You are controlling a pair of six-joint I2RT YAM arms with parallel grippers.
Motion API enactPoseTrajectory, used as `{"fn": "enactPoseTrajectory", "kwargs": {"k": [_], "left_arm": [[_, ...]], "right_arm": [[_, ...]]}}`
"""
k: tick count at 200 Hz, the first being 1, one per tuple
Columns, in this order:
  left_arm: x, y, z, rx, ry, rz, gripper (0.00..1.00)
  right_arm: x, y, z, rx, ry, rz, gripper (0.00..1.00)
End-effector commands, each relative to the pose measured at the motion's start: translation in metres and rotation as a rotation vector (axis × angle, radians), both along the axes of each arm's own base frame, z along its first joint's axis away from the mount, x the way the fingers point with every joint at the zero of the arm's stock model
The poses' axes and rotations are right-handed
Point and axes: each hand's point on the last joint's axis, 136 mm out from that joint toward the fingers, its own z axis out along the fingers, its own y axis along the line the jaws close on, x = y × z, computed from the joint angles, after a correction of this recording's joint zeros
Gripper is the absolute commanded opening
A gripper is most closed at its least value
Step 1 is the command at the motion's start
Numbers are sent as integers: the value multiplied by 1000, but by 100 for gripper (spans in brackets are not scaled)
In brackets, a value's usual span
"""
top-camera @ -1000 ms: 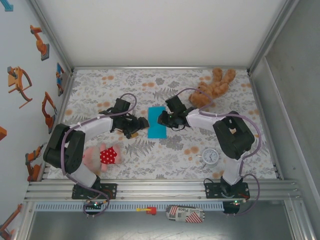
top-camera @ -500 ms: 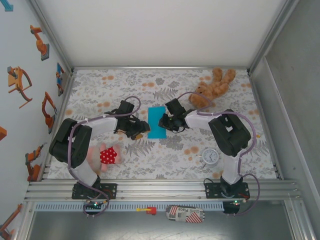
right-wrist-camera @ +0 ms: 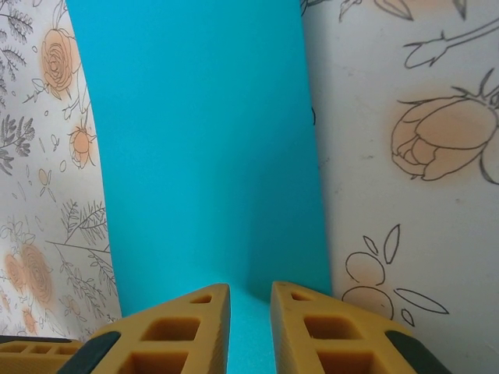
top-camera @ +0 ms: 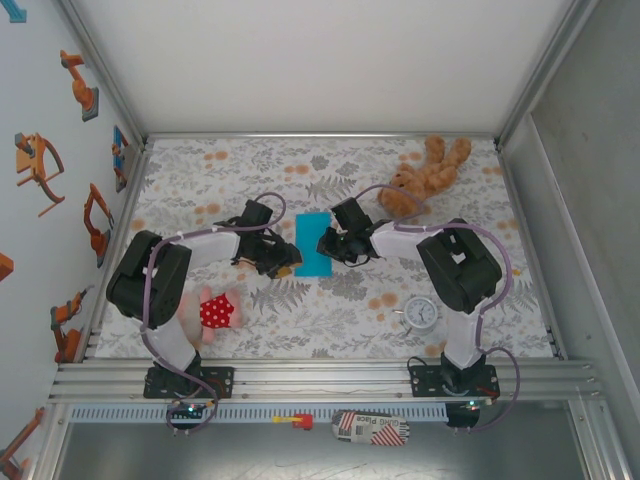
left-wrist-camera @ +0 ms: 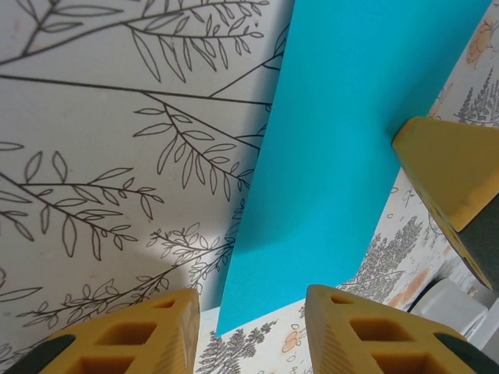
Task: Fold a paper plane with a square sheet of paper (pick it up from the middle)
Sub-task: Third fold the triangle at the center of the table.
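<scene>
**Paper at mid-surface, one hand at each long edge**

Blue paper [top-camera: 310, 232] lies flat in the middle of the flower-patterned surface [top-camera: 330, 325]. It shows as a narrow upright rectangle, its long sides running from near to far.

The left hand [top-camera: 287, 265] sits low at the paper's near left corner. In the left wrist view its two yellow fingers [left-wrist-camera: 144, 339] stand moderately apart. The paper's near corner points into the gap between them, and neither finger presses on it. A shadow falls on the cloth just left of that corner. At the right of the same view, a yellow fingertip [left-wrist-camera: 448, 167] of the other hand rests against the paper's right edge.

The right hand [top-camera: 326, 244] reaches in from the right and meets the paper about halfway along its right edge. In the right wrist view its fingers [right-wrist-camera: 183, 335] are narrow, with only a slim strip of blue showing between them. Their tips sit on the paper. Whether they pinch the paper or merely rest on it cannot be told.

A brown teddy bear [top-camera: 422, 178] lies at the far right of the surface, well apart from the paper. A small round white clock [top-camera: 421, 313] stands near the right arm's base. A pink soft toy [top-camera: 212, 310] with a red dotted patch lies at the near left, beside the left arm.
</scene>
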Motion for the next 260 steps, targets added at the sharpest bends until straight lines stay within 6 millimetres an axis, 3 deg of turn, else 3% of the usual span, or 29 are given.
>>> {"fn": "enactPoseTrajectory", "kwargs": {"k": [1, 88, 155, 207, 260], "left_arm": [[3, -7, 2, -14, -3, -18, 41], [17, -31, 18, -161, -27, -30, 35], [35, -27, 12, -165, -28, 11, 34], [50, -20, 9, -161, -23, 42, 26], [48, -19, 1, -148, 2, 48, 16]], "right_arm": [[-15, -18, -31, -73, 85, -22, 21], [-16, -21, -32, -78, 85, -29, 21], [-16, -22, -30, -78, 80, -31, 20], [-16, -22, -28, -74, 74, -32, 20], [-12, -19, -20, -52, 49, -31, 20]]}}
